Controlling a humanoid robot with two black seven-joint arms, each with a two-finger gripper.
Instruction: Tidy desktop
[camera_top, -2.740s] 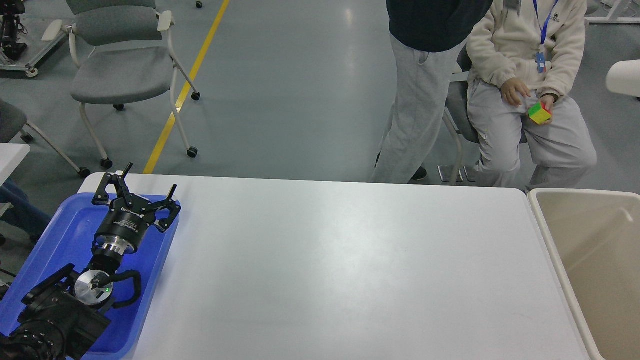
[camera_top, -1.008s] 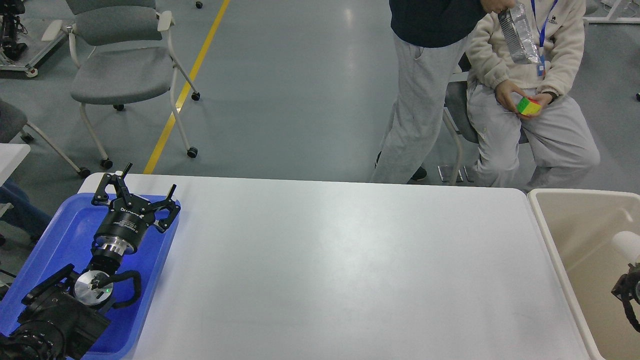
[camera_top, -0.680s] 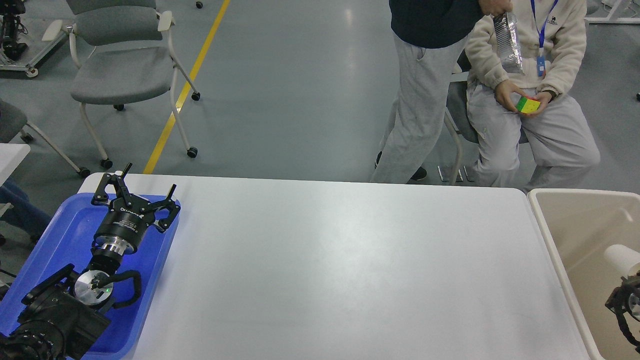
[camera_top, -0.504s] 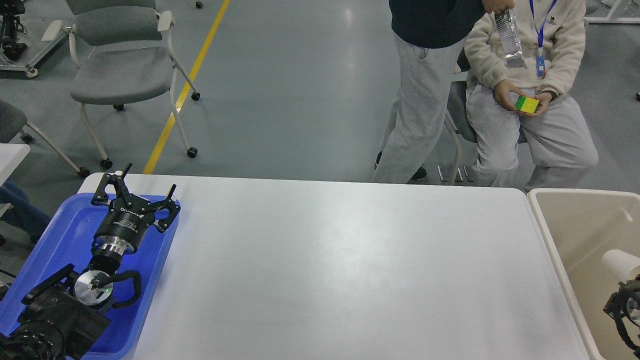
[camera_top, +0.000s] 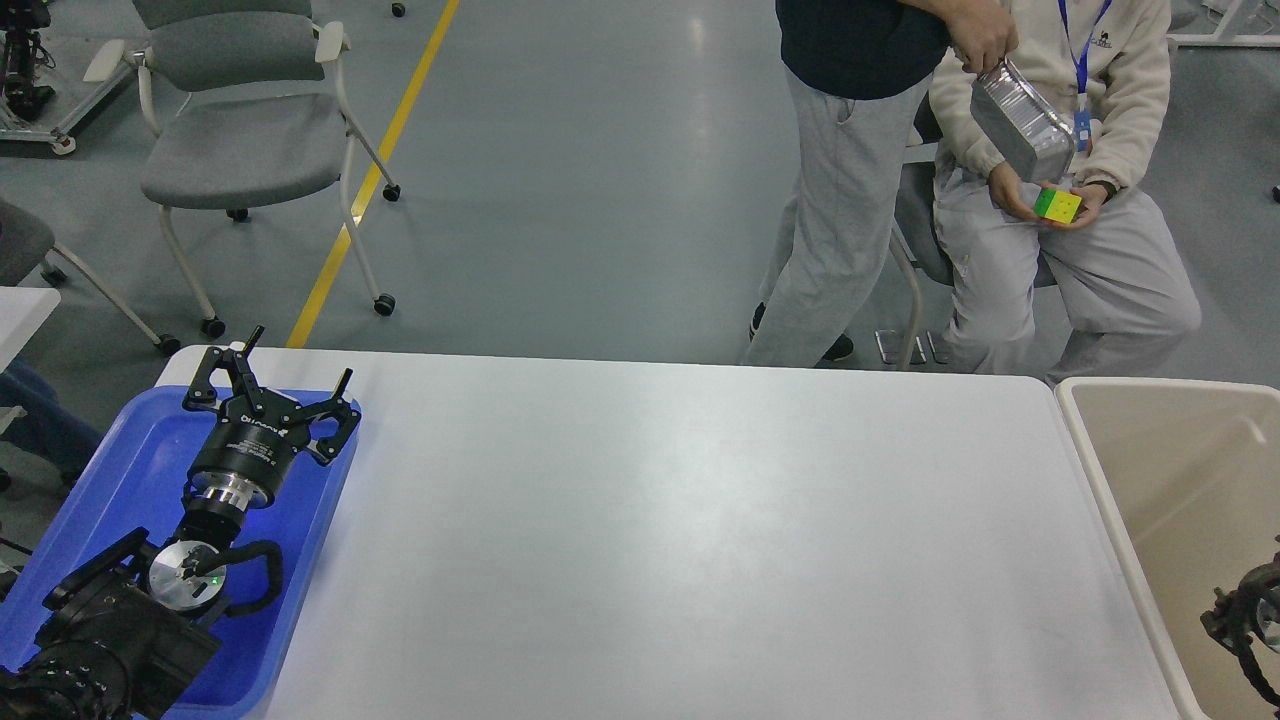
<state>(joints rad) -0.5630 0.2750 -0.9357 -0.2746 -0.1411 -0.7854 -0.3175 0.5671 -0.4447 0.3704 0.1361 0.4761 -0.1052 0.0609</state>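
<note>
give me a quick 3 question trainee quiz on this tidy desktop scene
1. True or false: the left gripper is shut on an item.
2. Multiple choice: the blue tray sits at which end of the desktop, by the robot's own sides? A) left B) right C) middle
3. Short answer: what does the seated person in the cream fleece hold?

Key
1. False. Its fingers are spread, with nothing between them, over the tray.
2. A. The beige bin stands at the right end, where the right gripper shows only partly at the frame edge.
3. A multicoloured puzzle cube.
</note>
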